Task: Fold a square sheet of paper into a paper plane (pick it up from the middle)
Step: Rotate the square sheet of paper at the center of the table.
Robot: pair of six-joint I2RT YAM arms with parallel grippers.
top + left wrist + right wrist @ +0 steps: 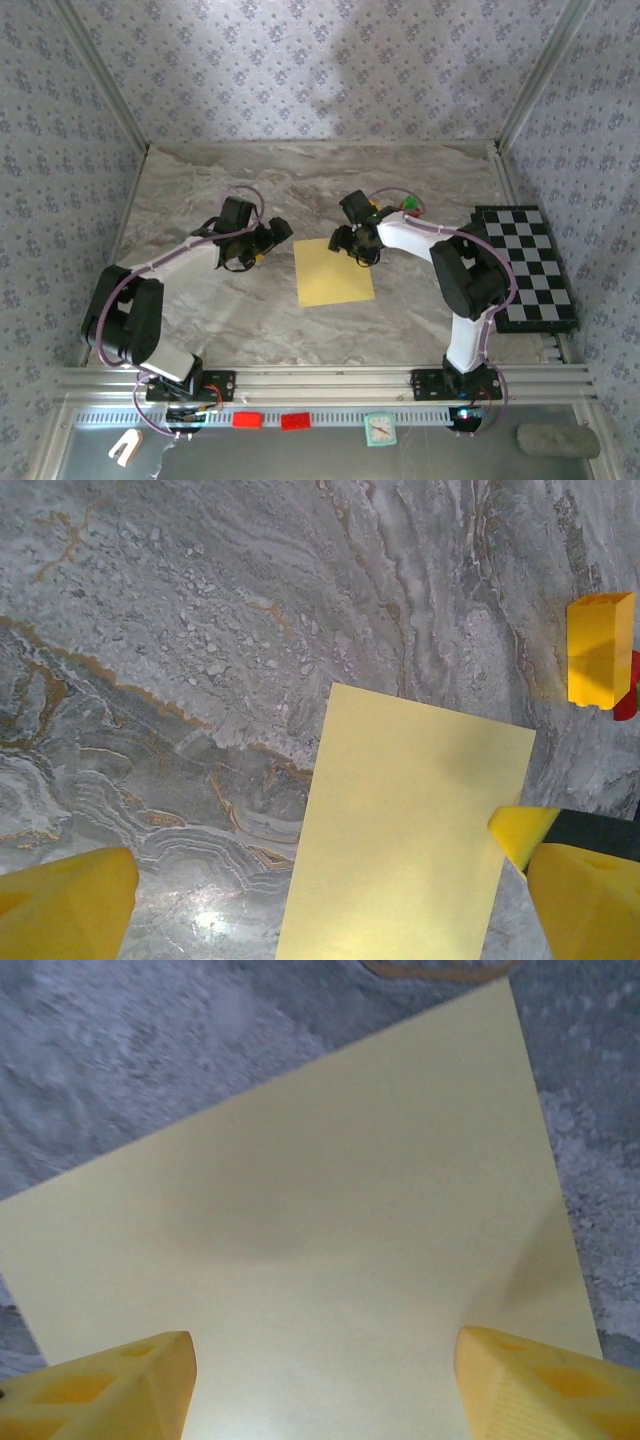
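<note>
Near edge: rail (pixel 320 380) carries both arm bases. In front of it lie red blocks (pixel 246 420), a small clock (pixel 379 429), a white clip (pixel 124 447) and a grey roll (pixel 557 440).

L arm (pixel 130 310) bends in from the L side. L claw (pixel 272 236) sits low over the counter (pixel 200 190), just beside the far-L corner of the yellow sheet (pixel 334 271). L wrist view: claw spread wide, yellow fingers (pixel 65 905) at the lower corners, nothing pinched. One finger overlaps the sheet's edge in view; no contact.

R arm (pixel 465 290) reaches in from the R side. R claw (pixel 352 243) hangs over the sheet's far-R corner. R wrist view: claw spread, fingers (pixel 110 1385) either side, paper below & btwn them, nothing pinched. Whether the tips touch the paper can't be told.

Sheet: ctr of counter, btwn the two claws, flat, unfolded, edges slightly skewed to the rail.

Checkered board (pixel 525 268): R edge of counter, well apart from the sheet.

Small blocks (pixel 408 205), green/red/yellow, sit just beyond the R claw. L wrist view shows an orange-yellow block (pixel 600 650) upright w/ a red piece (pixel 628 698) touching it, apart from the sheet.

Patterned walls (pixel 300 70) close the back & sides.
</note>
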